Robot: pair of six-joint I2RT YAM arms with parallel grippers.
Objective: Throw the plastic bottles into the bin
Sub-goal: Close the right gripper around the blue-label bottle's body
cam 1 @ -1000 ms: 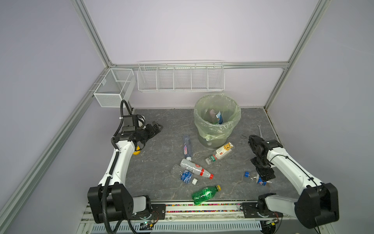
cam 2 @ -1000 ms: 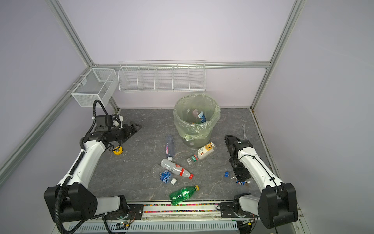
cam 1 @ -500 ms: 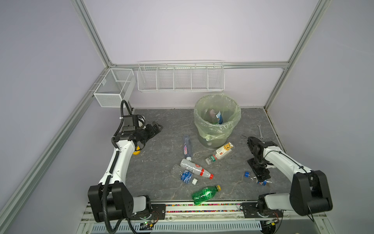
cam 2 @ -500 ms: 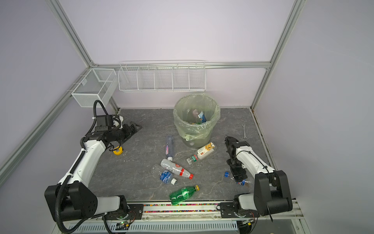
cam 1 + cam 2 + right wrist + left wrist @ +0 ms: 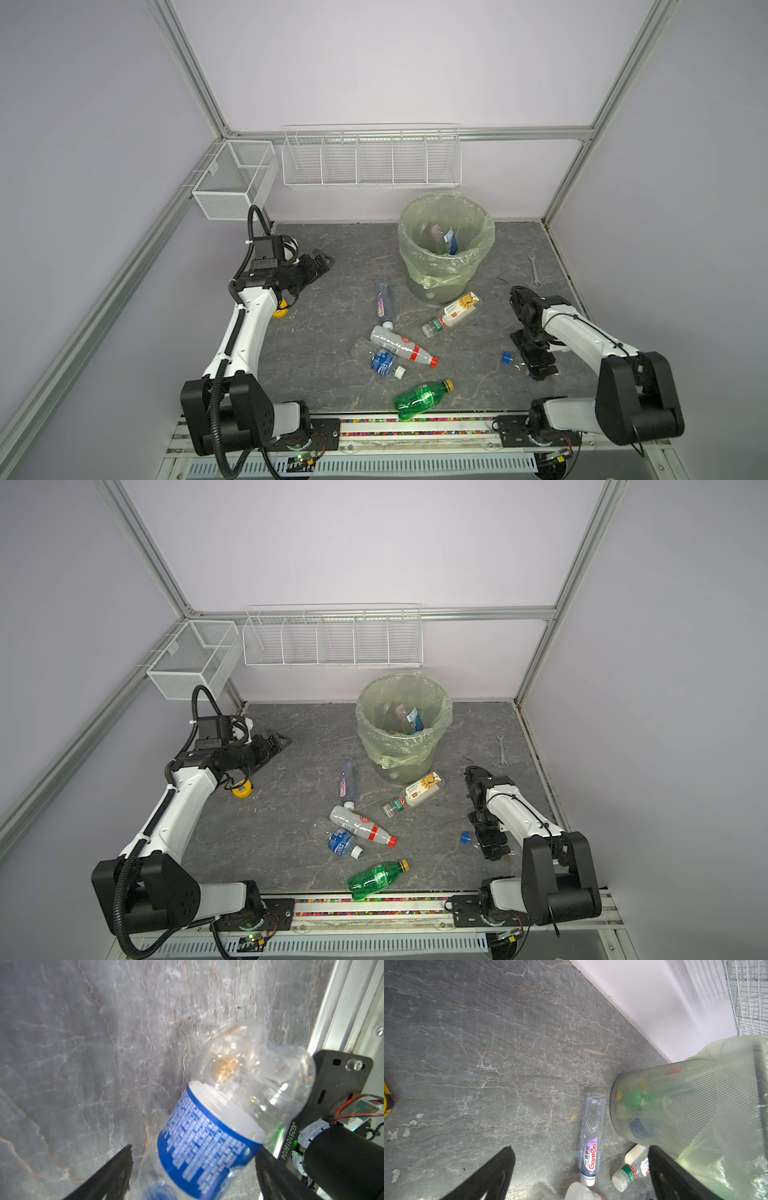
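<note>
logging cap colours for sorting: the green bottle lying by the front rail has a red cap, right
Not quite. The green bottle lying by the front rail has a yellow cap, not a red one. It shows in both top views.

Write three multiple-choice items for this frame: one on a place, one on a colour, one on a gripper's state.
1. Where is the wrench? A) right of the bin B) inside it C) leaning on it
2. What colour is the green bottle's cap? A) red B) white C) yellow
3. The left gripper is: A) shut on a bottle B) open, empty C) shut on the wrench
Key: 1 A, it lies apart, off the bin's right side; 2 C, the cap is plainly yellow; 3 B, its fingers stand apart, nothing between.
</note>
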